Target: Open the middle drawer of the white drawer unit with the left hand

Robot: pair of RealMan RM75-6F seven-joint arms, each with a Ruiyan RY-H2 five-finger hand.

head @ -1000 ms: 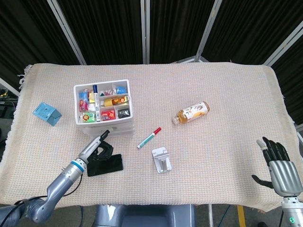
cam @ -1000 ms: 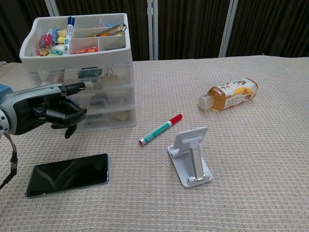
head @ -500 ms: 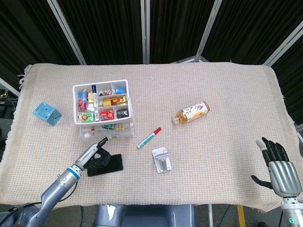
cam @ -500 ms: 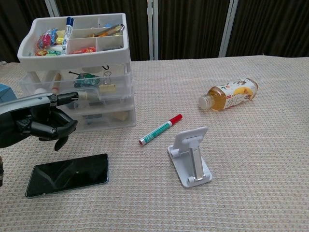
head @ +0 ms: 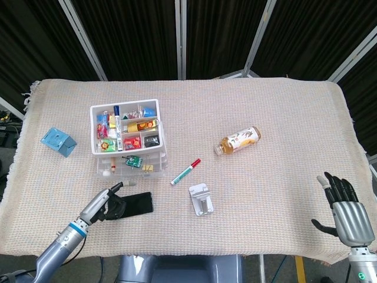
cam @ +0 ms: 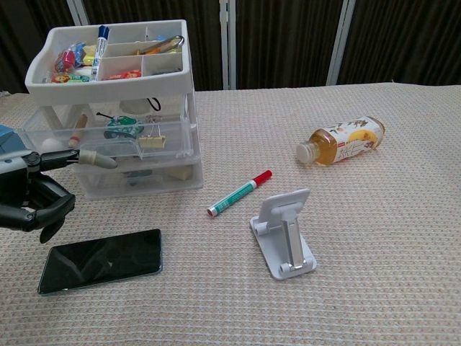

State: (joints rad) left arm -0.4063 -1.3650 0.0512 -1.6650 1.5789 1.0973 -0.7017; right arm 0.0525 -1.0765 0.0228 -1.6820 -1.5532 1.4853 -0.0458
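The white drawer unit (head: 126, 137) (cam: 115, 108) stands at the left, its top tray full of small items. Its middle drawer (head: 128, 164) (cam: 108, 144) is pulled out toward me, showing clips and small toys inside. My left hand (head: 106, 202) (cam: 29, 202) is just in front of the drawer. Most of its fingers are curled in, and one stretched finger (cam: 90, 157) reaches the drawer's front edge. I cannot tell whether that finger touches it. At the table's near right edge my right hand (head: 344, 209) holds nothing, fingers spread.
A black phone (head: 134, 204) (cam: 101, 259) lies beside my left hand. A red-capped marker (cam: 240, 193), a white phone stand (cam: 284, 234) and a lying bottle (cam: 346, 140) are to the right. A blue box (head: 58, 142) sits far left.
My left hand has drawn back toward me and the middle drawer has slid out with it, from closed to well open. The right hand has stayed put.
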